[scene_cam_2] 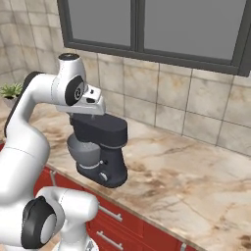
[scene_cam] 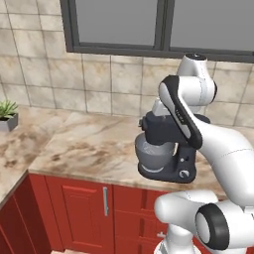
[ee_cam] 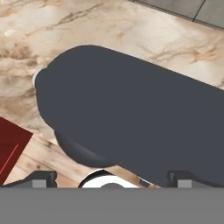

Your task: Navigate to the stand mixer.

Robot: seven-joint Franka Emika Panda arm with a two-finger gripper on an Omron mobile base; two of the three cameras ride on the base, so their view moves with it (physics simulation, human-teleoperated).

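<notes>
From the left base view I have the stand mixer (scene_cam: 163,149) sitting on the marble counter (scene_cam: 84,144) close to its front edge, with my arm's bent elbow crossing in front of the mixer's head and hiding its right side. A small potted plant (scene_cam: 7,115) stands well apart on the left wing of the counter, near the tiled wall (scene_cam: 59,74). Red cabinet doors (scene_cam: 74,208) with a metal handle run below, and a dark-framed window (scene_cam: 158,25) sits above the tiles.

From the right base view the mixer (scene_cam_2: 100,147) is at the counter's (scene_cam_2: 196,176) front edge, and my wrist hangs right over its head. The plant (scene_cam_2: 11,90) shows at the far left behind my arm. The stretch of counter to the right of the mixer is bare marble, with tiles and the window (scene_cam_2: 142,24) behind.

In the hand view the mixer's dark head (ee_cam: 131,118) lies just below the claw (ee_cam: 111,178). Its two tips stand wide apart at the bottom corners, holding nothing. Marble counter (ee_cam: 109,26) shows beyond, and a red cabinet corner (ee_cam: 11,144) at left.
</notes>
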